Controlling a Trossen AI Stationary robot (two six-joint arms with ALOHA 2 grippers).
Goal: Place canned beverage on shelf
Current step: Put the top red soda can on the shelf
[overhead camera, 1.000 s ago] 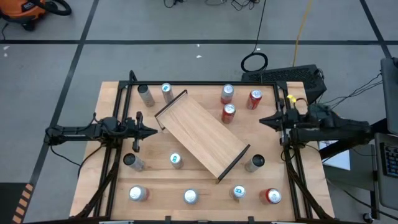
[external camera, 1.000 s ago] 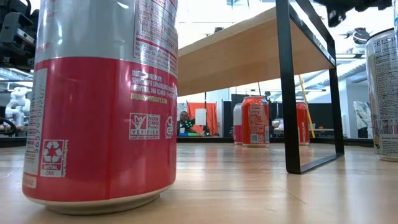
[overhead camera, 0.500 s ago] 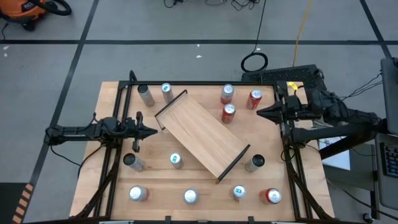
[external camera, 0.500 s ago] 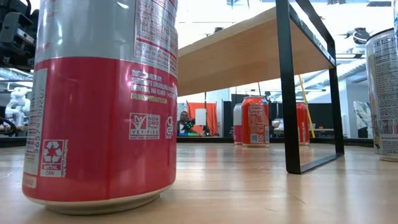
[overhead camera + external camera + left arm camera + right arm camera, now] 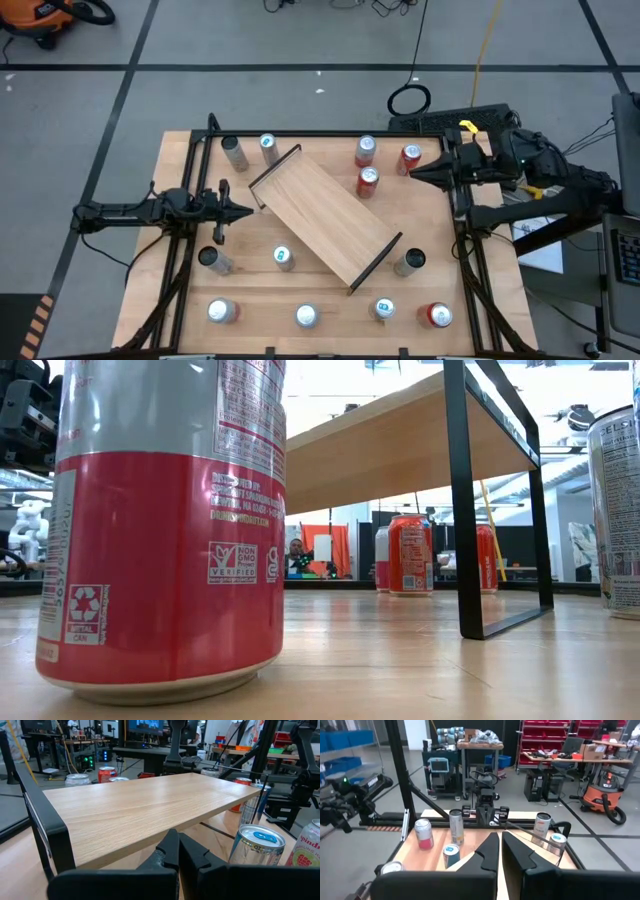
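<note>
One shelf point(image 5: 325, 218), twelve cans point(image 5: 368, 181) on the table point(image 5: 180, 250), two arms point(image 5: 130, 210).

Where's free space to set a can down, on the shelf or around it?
The shelf top is entirely bare: best spot. The table also has an open strip between the shelf and the front row of cans. Crowded: three red cans beside the shelf's far edge, close to the shut right gripper. Left gripper waits, shut, at the shelf's left rail.
</note>
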